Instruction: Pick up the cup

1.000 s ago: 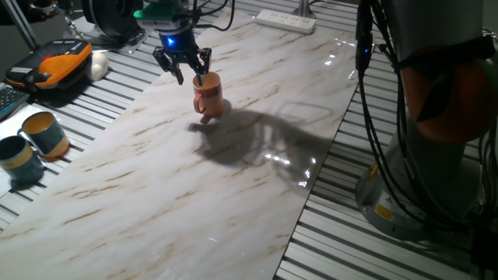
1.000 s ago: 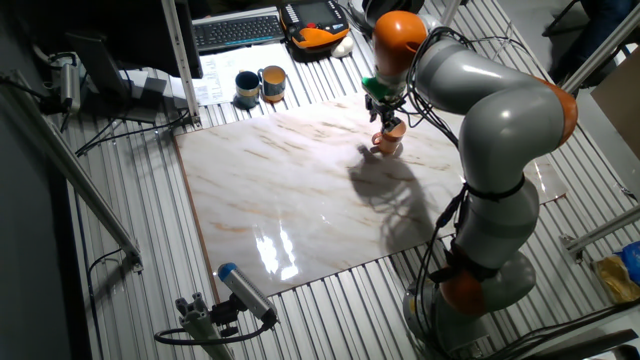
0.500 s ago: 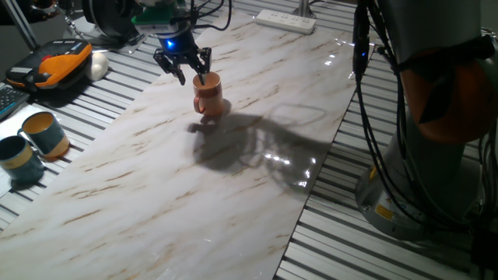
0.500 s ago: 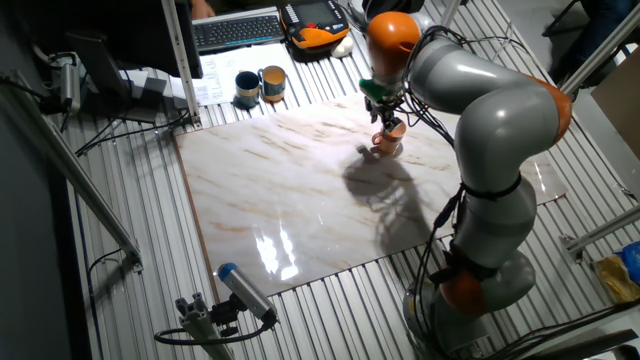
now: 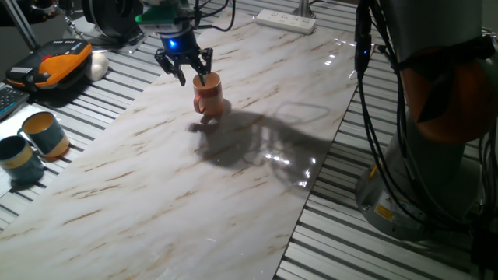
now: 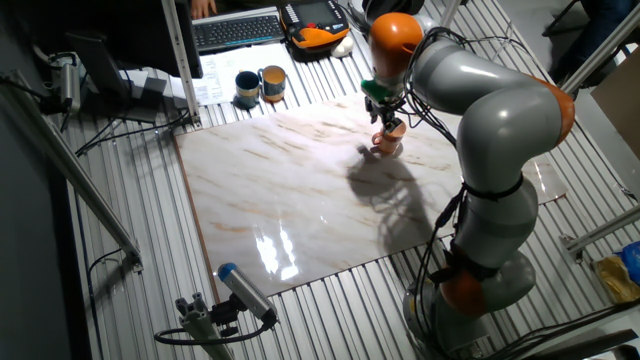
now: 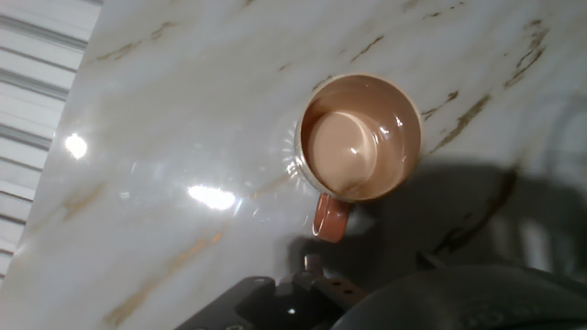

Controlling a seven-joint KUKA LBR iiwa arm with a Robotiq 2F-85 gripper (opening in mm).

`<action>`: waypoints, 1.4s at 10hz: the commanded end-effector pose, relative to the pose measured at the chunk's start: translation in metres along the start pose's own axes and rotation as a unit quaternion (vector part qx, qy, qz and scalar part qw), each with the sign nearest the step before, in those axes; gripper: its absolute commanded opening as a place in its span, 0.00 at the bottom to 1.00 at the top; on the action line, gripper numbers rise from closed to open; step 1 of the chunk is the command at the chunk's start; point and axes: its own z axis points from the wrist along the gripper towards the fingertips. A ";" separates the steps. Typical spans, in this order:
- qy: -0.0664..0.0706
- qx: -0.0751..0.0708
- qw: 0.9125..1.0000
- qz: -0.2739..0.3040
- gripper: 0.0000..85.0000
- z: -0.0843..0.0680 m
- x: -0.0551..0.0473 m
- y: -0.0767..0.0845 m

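The salmon-orange cup [image 5: 208, 95] stands upright on the marble board [image 5: 187, 187], near its far edge. It also shows in the other fixed view [image 6: 387, 141]. My gripper [image 5: 188, 75] hovers just above the cup's left rim with its fingers spread open and empty. It also shows in the other fixed view [image 6: 384, 117]. The hand view looks straight down into the cup [image 7: 359, 137]. Its lighter inside is visible, and its handle [image 7: 330, 218] points toward the bottom of the frame. Dark gripper finger parts show there.
Two teal-blue mugs [image 5: 47, 134] [image 5: 17, 159] stand on the slatted table left of the board. An orange-black device [image 5: 54, 64] and a white power strip [image 5: 286, 20] lie at the back. The arm's base [image 5: 436, 117] stands to the right.
The gripper has shifted only very slightly above the cup. The cup has not moved.
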 end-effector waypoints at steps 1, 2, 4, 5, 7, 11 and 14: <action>0.002 -0.002 1.000 -0.002 0.60 0.000 0.000 0.000; 0.016 -0.018 1.000 -0.007 0.40 0.000 0.000 0.000; 0.021 -0.026 0.999 -0.019 0.20 0.000 0.000 0.000; 0.019 -0.026 0.999 -0.025 0.00 0.000 0.000 0.000; 0.019 -0.024 0.999 -0.030 0.00 0.000 0.000 0.000; 0.036 -0.015 0.999 -0.007 0.00 0.000 0.000 0.000; 0.018 0.007 1.000 0.000 0.00 0.000 0.000 0.000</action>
